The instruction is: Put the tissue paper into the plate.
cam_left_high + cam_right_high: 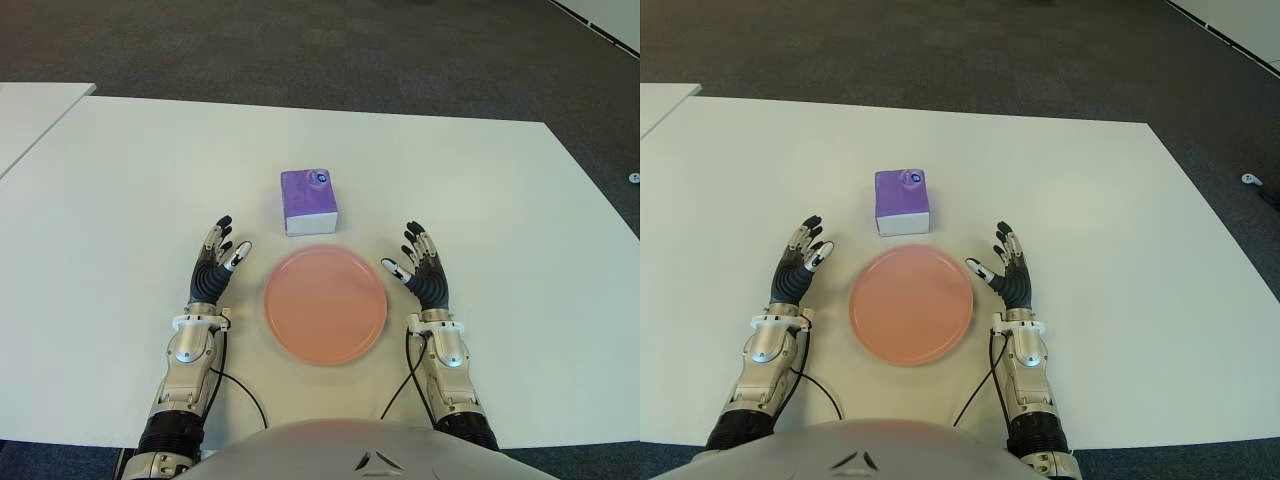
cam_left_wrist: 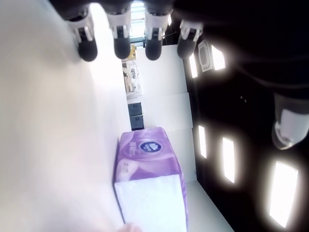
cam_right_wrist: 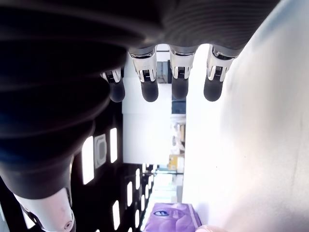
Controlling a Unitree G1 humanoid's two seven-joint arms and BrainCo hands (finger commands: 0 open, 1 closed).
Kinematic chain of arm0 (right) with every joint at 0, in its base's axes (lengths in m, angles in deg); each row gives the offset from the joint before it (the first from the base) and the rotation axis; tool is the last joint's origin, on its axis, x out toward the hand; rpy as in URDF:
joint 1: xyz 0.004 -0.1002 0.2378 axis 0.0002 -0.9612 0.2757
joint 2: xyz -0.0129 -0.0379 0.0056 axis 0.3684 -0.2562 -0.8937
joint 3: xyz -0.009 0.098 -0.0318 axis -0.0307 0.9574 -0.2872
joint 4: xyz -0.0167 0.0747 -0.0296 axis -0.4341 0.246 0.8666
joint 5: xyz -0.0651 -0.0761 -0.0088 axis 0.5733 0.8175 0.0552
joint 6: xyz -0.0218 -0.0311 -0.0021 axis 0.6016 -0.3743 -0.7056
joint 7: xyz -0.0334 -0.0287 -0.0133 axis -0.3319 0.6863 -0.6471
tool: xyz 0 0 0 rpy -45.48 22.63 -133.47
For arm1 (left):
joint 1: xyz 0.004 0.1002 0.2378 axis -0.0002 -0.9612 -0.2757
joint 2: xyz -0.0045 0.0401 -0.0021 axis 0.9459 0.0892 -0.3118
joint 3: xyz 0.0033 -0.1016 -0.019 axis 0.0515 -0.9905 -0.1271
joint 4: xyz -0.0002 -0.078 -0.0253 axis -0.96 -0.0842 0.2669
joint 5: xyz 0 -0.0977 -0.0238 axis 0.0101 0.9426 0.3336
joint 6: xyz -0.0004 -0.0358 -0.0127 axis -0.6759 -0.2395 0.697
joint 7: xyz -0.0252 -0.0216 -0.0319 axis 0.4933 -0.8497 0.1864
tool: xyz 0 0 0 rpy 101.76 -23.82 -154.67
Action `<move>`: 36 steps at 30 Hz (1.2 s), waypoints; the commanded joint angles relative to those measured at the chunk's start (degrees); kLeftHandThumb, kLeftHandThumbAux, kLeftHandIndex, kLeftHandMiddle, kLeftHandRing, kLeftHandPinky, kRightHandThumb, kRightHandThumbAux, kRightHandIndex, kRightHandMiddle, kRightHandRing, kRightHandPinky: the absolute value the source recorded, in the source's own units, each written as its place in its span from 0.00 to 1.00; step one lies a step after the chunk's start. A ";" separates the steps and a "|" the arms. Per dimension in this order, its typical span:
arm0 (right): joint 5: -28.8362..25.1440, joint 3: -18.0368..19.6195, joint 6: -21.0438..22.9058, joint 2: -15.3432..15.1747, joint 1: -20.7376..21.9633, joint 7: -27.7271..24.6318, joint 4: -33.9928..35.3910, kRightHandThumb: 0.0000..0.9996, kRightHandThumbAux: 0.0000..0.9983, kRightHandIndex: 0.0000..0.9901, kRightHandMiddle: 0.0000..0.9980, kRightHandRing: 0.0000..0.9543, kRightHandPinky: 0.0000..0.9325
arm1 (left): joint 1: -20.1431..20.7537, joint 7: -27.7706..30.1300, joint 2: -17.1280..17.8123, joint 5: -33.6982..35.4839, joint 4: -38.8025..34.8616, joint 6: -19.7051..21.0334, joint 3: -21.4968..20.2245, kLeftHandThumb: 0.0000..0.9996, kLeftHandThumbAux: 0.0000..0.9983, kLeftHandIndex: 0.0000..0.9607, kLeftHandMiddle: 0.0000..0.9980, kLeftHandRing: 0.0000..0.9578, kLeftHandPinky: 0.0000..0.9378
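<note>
A purple and white tissue box [image 1: 308,201] stands on the white table [image 1: 120,180], just beyond the pink round plate [image 1: 326,304]. The plate holds nothing. My left hand [image 1: 216,259] shows to the left of the plate, fingers spread and holding nothing. My right hand [image 1: 417,264] shows to the right of the plate, fingers also spread and holding nothing. The left wrist view shows the tissue box [image 2: 148,186] a short way past the straight fingers [image 2: 88,48]. In the right wrist view the box [image 3: 174,217] appears farther off beyond the extended fingers [image 3: 148,91].
A second white table [image 1: 30,110] stands at the far left with a narrow gap between. Dark carpet [image 1: 300,50] lies beyond the far edge. A small white object [image 1: 633,178] sits on the floor at the right. Cables [image 1: 240,390] run from both wrists.
</note>
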 commanded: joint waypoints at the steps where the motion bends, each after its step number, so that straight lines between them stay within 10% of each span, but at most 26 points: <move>1: 0.69 -0.52 5.14 0.94 -4.21 0.24 -6.92 0.03 0.74 0.00 0.00 0.00 0.00 | -0.02 -0.14 0.31 -0.12 1.62 0.72 -0.35 0.00 0.43 0.00 0.00 0.00 0.00; 5: 0.82 -0.52 5.20 1.02 -3.60 0.43 -7.59 0.03 0.74 0.00 0.00 0.00 0.00 | 1.63 0.99 1.87 1.32 2.34 1.24 -1.75 0.00 0.43 0.00 0.00 0.00 0.00; 17: 0.80 -0.49 5.18 1.00 -1.64 0.37 -9.87 0.03 0.71 0.00 0.00 0.00 0.00 | 23.54 0.80 24.38 -9.25 13.91 -1.10 -4.74 0.06 0.48 0.00 0.00 0.00 0.00; 36: 0.84 -0.33 3.37 1.51 -0.13 0.98 -11.75 0.01 0.72 0.00 0.00 0.00 0.00 | 49.62 -39.03 38.15 -56.56 34.20 -0.20 23.52 0.24 0.48 0.00 0.00 0.00 0.00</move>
